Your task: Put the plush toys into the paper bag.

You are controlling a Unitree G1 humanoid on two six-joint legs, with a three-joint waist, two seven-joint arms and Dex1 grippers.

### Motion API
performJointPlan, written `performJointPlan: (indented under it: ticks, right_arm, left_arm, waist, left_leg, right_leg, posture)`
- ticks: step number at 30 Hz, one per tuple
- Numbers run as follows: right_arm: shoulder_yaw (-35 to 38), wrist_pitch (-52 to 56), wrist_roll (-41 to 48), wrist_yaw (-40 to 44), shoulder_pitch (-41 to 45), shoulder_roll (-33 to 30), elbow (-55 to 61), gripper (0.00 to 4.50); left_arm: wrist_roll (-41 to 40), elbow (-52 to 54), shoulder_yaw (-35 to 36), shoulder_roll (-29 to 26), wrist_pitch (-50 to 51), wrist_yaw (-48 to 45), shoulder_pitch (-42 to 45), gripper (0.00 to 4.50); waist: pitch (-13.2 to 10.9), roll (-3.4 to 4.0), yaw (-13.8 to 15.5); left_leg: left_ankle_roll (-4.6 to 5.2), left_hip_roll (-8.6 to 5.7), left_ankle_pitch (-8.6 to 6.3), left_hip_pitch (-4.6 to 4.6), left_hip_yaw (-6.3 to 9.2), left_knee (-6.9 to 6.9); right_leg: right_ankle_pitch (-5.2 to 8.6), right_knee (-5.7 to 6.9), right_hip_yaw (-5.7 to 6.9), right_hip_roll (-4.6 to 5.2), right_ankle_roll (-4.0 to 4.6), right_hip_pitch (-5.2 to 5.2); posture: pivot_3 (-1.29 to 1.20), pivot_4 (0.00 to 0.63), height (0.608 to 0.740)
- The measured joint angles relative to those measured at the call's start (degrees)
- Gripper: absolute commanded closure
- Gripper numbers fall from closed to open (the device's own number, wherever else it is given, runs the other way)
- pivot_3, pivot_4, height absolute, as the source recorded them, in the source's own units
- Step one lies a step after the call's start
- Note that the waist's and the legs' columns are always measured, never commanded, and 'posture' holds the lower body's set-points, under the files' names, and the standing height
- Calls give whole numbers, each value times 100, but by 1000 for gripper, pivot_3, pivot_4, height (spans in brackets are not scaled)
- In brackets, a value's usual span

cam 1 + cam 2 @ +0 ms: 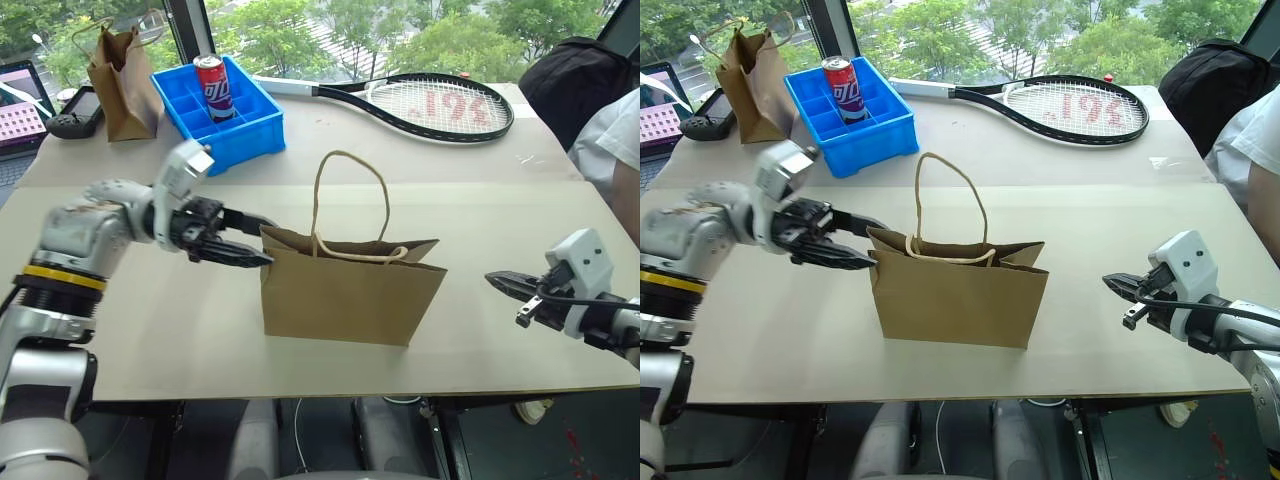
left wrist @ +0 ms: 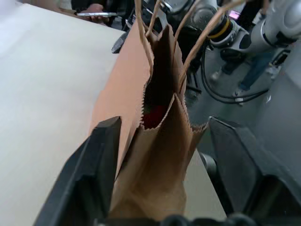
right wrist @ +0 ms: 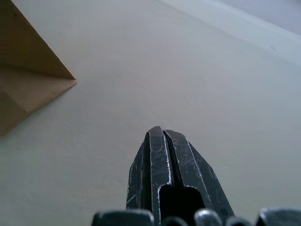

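Note:
The paper bag [image 1: 350, 295] stands upright in the middle of the table, mouth open and one cord handle [image 1: 350, 205] raised and the other flopped over the mouth. My left gripper [image 1: 268, 242] is open at the bag's left end, one finger on each side of the top edge and neither touching the paper. Looking along its fingers [image 2: 101, 160], the left wrist view shows a red plush toy [image 2: 153, 117] deep inside the bag [image 2: 155, 183]. My right gripper [image 1: 500, 281] is shut and holds nothing, hovering over bare table to the right of the bag. Its closed fingers [image 3: 160, 150] point toward the bag's corner [image 3: 28, 89].
At the back left stand a narrower brown bag [image 1: 122, 85] and a blue crate [image 1: 250, 135] holding a soda can [image 1: 212, 88]. A tennis racket [image 1: 430, 105] lies at the back. A laptop [image 1: 20, 110] sits at far left. A person's sleeve [image 1: 612, 140] and a black backpack [image 1: 580, 75] are at right.

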State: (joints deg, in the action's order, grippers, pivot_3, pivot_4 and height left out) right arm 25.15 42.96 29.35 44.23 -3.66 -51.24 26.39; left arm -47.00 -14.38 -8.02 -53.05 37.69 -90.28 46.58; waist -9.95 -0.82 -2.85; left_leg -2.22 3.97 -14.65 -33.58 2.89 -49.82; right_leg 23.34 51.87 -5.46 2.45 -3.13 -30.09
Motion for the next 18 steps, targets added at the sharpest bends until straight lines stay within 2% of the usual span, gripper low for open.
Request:
performJointPlan:
  ticks: [1,5,6,7,9,10,13,18]
  right_arm:
    - [15,-63,-2,80,1,0,-126,4500]
    - [23,-240,40,214,42,21,-193,4500]
    - [35,-352,77,272,57,54,-198,4500]
    - [32,-501,81,334,56,138,-218,4500]
    - [21,-610,80,358,49,204,-226,4500]
    - [14,-768,81,330,47,411,-230,4500]
    - [-18,-960,52,287,-71,699,-269,4500]
    - [-158,-1149,-138,236,-220,781,-385,4500]
  left_arm:
    - [-89,0,399,-144,250,156,-148,60]
    - [-264,125,1119,-176,514,578,-691,60]
    - [-218,195,1356,-140,438,835,-1059,60]
    - [166,274,1526,-35,-64,1232,-1538,60]
    - [561,326,1580,54,-540,1544,-1910,60]
    - [1007,552,1670,190,-1004,1993,-2509,60]
    - [1604,819,1675,454,-1295,2781,-3199,60]
    - [2110,1221,1827,769,-1647,3677,-3646,60]
  waist:
    - [0,0,-12]
    - [0,1,12]
    - [1,1,10]
    - [1,2,14]
    - [1,1,24]
    - [2,-1,24]
    - [1,-1,41]
    - [1,-2,83]
  left_leg:
    - [0,0,0,1,0,0]
    - [0,0,0,4,-1,-2]
    - [0,1,0,3,-1,-2]
    - [0,2,0,6,0,-1]
    - [0,1,0,5,0,-1]
    - [0,3,0,5,0,-1]
    - [-1,2,0,-1,-1,-3]
    - [-2,1,0,0,-4,-10]
  right_leg:
    - [0,2,1,0,1,-1]
    - [0,4,0,1,1,1]
    - [0,4,0,1,1,1]
    - [0,2,0,1,2,3]
    - [-1,3,-1,1,3,2]
    - [-1,0,-1,1,3,3]
    - [-2,2,-1,2,2,-1]
    - [-2,2,-2,4,2,1]
  posture:
    - [0,150,656]
    - [0,150,656]
    - [0,150,656]
    - [0,150,656]
    - [0,150,656]
    - [0,150,656]
    - [0,150,656]
    - [0,150,656]
